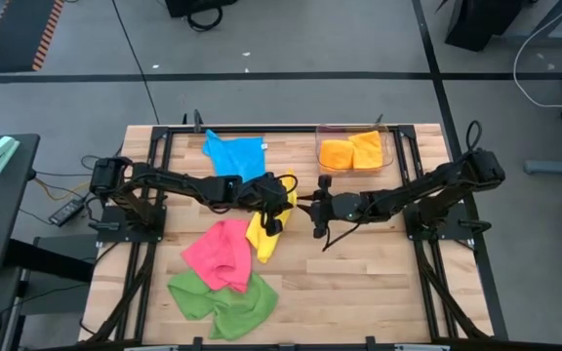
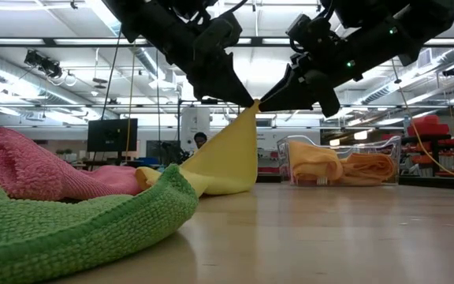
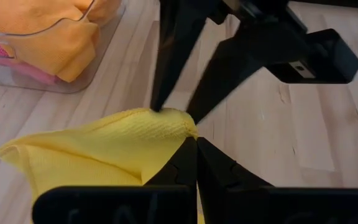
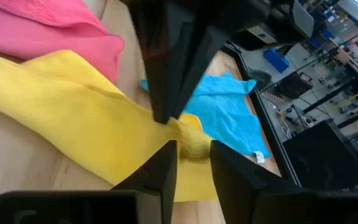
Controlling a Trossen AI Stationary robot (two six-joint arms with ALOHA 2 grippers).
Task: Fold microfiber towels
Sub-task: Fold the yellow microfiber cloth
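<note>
A yellow microfiber towel (image 1: pixel 264 237) hangs at mid-table, one end raised to a peak (image 2: pixel 251 106) and its lower end on the wood beside the pink towel (image 1: pixel 220 252). My left gripper (image 1: pixel 289 200) is shut on that peak. My right gripper (image 4: pixel 194 158) comes from the right, open, a finger on either side of the same raised end. A green towel (image 1: pixel 224 300) lies crumpled near the front edge, a blue one (image 1: pixel 237 156) flat at the back. Orange towels (image 1: pixel 351 152) lie in a clear bin. My left gripper pinches the yellow towel's raised end (image 3: pixel 178 130) between its two fingers, slanting down from the table's left. The cloth hangs below the fingers like a tent; its lower end (image 2: pixel 211 183) rests on the table. Whether it holds one layer or several, I cannot tell. My right gripper's fingertips (image 3: pixel 158 106) stand right at the towel's raised end, slanting down from the table's right; I cannot tell whether they touch the cloth.
The clear plastic bin (image 1: pixel 386 146) stands at the back right. Bare wood lies right of the yellow towel and toward the front right (image 1: pixel 359 283). The pink and green towels overlap at the front left.
</note>
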